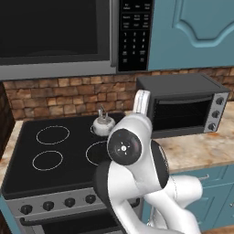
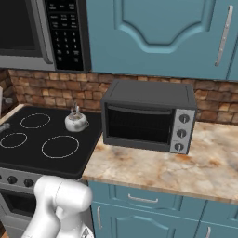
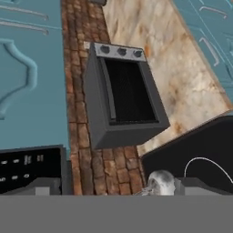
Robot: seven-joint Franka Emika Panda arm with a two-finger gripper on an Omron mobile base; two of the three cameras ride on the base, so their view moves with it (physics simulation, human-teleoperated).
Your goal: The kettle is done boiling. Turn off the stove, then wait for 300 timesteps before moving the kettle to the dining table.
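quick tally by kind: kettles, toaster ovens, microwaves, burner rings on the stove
kettle: 1
toaster oven: 1
microwave: 1
burner rings: 4
total: 7

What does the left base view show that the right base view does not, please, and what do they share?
Left base view alone: the robot's white arm with its dark round joint standing before the cooktop, and the grey steel stove front's row of four black knobs. Right base view alone: the long steel handle on the teal upper cabinet door. Shared: the small shiny silver kettle on the black glass stove, and the black toaster oven.
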